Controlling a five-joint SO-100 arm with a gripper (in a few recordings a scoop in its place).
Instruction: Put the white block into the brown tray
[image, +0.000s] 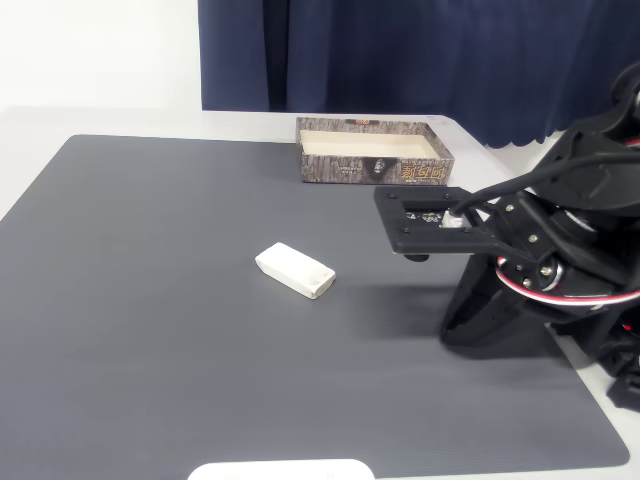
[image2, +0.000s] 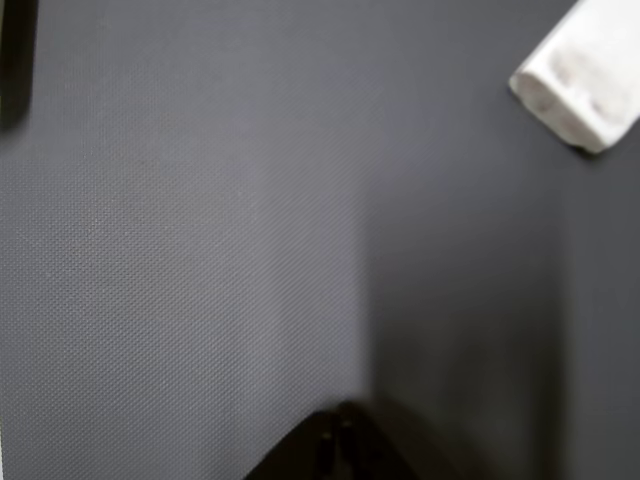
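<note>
The white block (image: 294, 270) lies flat on the dark grey mat, near its middle. In the wrist view the white block (image2: 580, 80) sits at the top right corner, partly cut off. The brown tray (image: 340, 168) stands at the mat's far edge, its pale inside holding nothing. My gripper (image: 400, 225) rests on the mat to the right of the block and in front of the tray, apart from both. In the wrist view the gripper (image2: 335, 445) is a dark wedge at the bottom edge, its tips together and holding nothing.
The black arm's body (image: 560, 250) fills the right side of the mat. A flat white rounded shape (image: 280, 470) lies at the front edge. A dark blue curtain (image: 420, 50) hangs behind the table. Bare mat (image: 150, 300) stretches to the left.
</note>
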